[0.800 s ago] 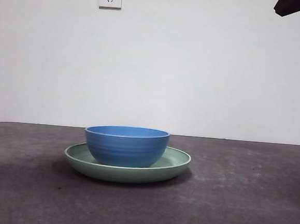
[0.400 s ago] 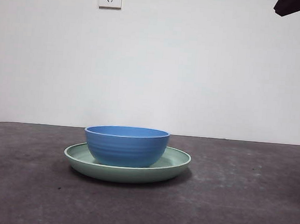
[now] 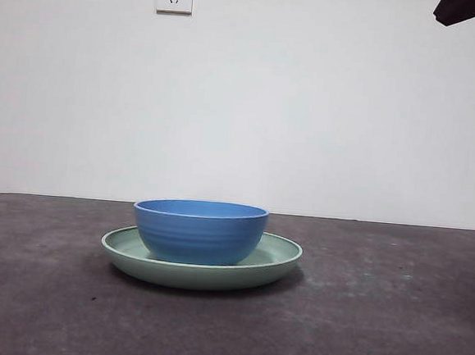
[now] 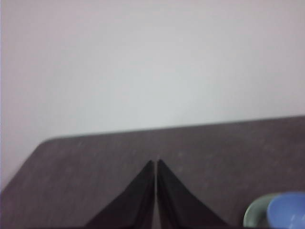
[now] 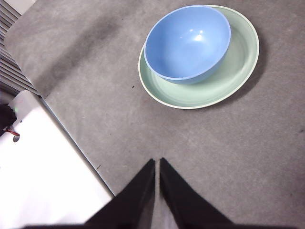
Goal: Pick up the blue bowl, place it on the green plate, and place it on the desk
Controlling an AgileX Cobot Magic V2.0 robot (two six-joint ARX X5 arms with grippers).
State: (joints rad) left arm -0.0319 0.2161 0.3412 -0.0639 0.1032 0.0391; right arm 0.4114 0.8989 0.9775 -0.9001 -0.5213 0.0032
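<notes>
Already the blue bowl [image 3: 199,230] sits upright inside the green plate [image 3: 279,259], shifted toward one side of it, the pair together on the desk [image 3: 391,321] at mid-table. My left gripper [image 4: 156,164] hangs clear of it with jaws pressed together on nothing; my right gripper [image 5: 157,163] hovers high above the bare desk near the plate, jaws likewise closed and empty. I judge the bowl stiff, glossy and likely slippery (perhaps breakable), so I would pinch its rim across the wall, not the rounded, ridged outside.
</notes>
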